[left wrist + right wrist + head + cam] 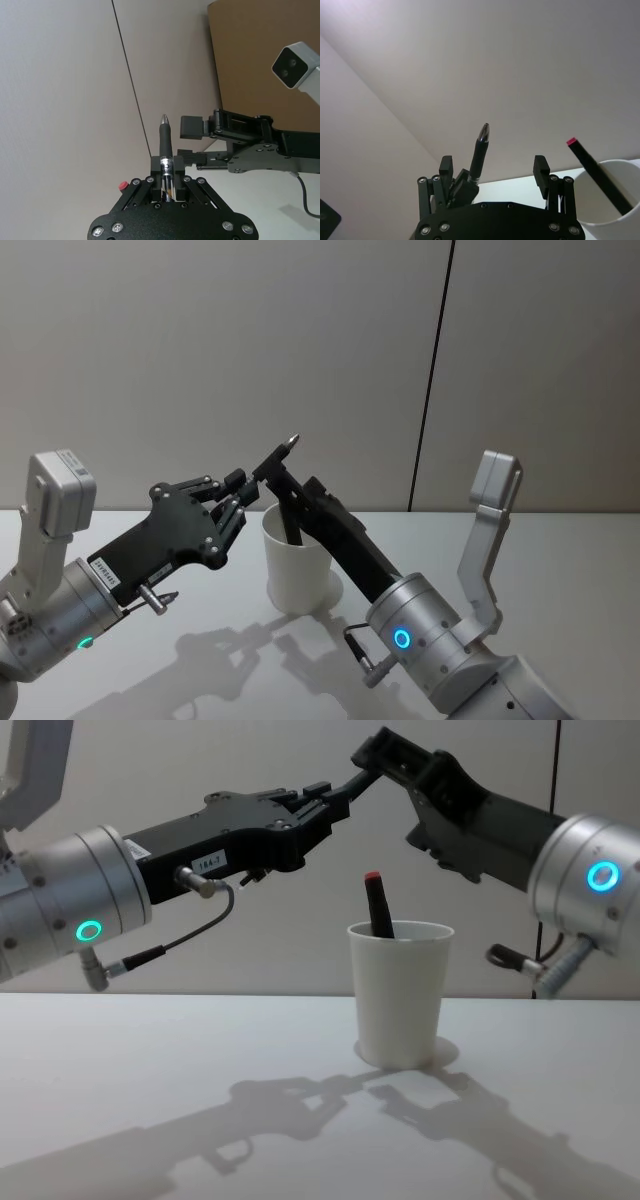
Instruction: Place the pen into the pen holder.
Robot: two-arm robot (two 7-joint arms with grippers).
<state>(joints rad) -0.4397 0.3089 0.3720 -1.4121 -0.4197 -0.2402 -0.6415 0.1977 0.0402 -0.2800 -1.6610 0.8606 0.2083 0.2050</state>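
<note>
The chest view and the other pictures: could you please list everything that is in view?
pen: one, black with a silver tip, held in the air above the pen holder
pen holder: one, white, upright on the table between the arms
marker: one, black with a red end, leaning inside the pen holder
table: one, white, under everything
wall: one, grey, behind
left end effector: one, black, shut on the pen
right end effector: one, black, open, fingers either side of the pen
</note>
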